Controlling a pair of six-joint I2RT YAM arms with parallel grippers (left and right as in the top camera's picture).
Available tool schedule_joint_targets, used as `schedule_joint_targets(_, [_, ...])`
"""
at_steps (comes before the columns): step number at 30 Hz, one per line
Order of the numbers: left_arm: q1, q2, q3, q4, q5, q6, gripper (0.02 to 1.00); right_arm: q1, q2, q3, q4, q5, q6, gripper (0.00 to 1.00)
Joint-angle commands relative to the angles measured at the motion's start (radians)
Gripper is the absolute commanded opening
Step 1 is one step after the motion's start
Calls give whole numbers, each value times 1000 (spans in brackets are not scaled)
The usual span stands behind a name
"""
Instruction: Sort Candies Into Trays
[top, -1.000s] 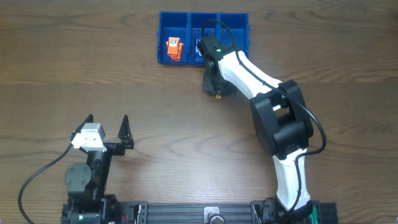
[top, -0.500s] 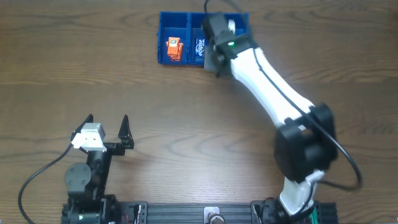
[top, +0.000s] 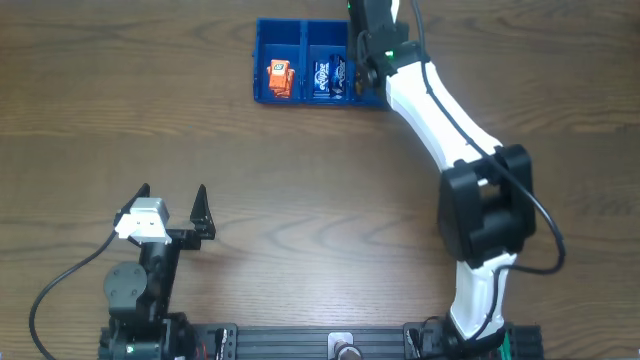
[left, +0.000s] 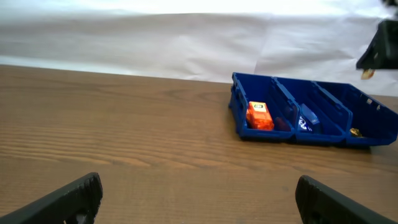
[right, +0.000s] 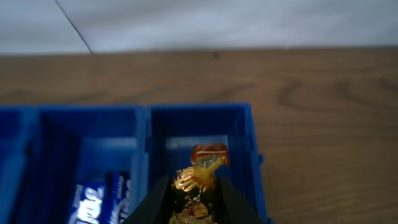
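Nearest my bases: my left gripper (top: 172, 205), fingers spread wide with nothing between them, high over the wooden table (top: 300, 180) and well apart from everything else listed; in its own wrist view the two fingertips stand far apart with bare wood between them. Farther up the table: one blue tray (top: 261, 60) with three compartments side by side. Top view's left compartment: two orange candies (top: 279, 80), lying on the floor of the bin. Middle compartment: two blue-wrapped candies (top: 325, 77), lying flat. Right compartment: one small gold piece (left: 356, 132) on the floor, too small for me to say more. Above that right compartment: my right gripper (right: 194, 202), fingers pressed in on a gold-wrapped candy (right: 198, 177), pinching it between the two pads with its twisted end poking out past the tips. My right wrist view shows the candy directly over the right compartment; my left wrist view shows that gripper raised above the tray's rim and apart from it, the candy hanging at its tip and touching no wall. Farthest: a white backdrop (left: 124, 37) beyond the table's edge.
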Motion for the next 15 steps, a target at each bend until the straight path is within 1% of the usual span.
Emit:
schedule_joint_targets(1, [3, -6, -21, -32, 21, 15, 998, -4, 14, -3, 6, 19, -14, 38])
schedule_joint_targets(2, [3, -6, -21, -32, 21, 15, 998, -4, 14, -3, 6, 20, -14, 91])
schedule_joint_targets(3, [3, -6, -21, -32, 21, 15, 998, -4, 14, -3, 6, 20, -14, 220])
schedule_joint_targets(4, [3, -6, -21, -32, 21, 15, 998, -4, 14, -3, 5, 19, -15, 424])
schedule_joint_targets(5, [3, -6, -21, -32, 21, 15, 998, -4, 14, -3, 1, 17, -15, 687])
schedule_joint_targets(6, [3, -6, -21, -32, 21, 15, 998, -4, 14, -3, 1, 17, -15, 882])
schedule_joint_targets(7, [3, -6, -21, -32, 21, 15, 998, -4, 14, -3, 2, 17, -15, 1000])
schedule_joint_targets(15, [3, -6, -21, -32, 21, 15, 998, -4, 6, -3, -3, 18, -16, 1000])
